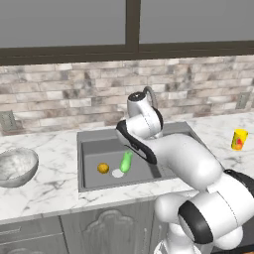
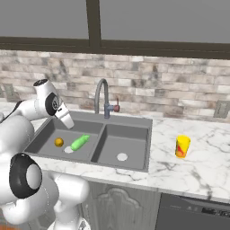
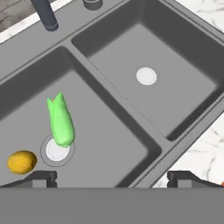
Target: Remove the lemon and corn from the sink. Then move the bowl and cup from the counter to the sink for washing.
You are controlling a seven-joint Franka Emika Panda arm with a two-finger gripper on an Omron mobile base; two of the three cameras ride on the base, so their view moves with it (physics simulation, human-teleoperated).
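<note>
Gripper hangs above the sink, its fingers spread wide and empty; nothing is held.

Lemon lies on the floor of the left basin, just beside the drain; corn lies in the same basin, its blunt end overlapping that drain and its tapered tip pointing toward the faucet; the two are near but apart. Right basin holds nothing but its own drain. Bowl sits on the table left of the sink; cup stands upright on the table to the right.

Judgement: the step in hand is the first removal, and neither item is out yet. The gripper sits over the left basin already, so it only needs to shift toward the chosen item before descending. For the corn, the fingers are best turned to close across its narrow width near mid-length, not along it; a pod shape may roll if pinched off-centre. For the lemon, centre squarely, since a round body can squirt sideways; approach so the fingers do not nudge the neighbouring item. Lift clear of the basin wall before moving to the table.
</note>
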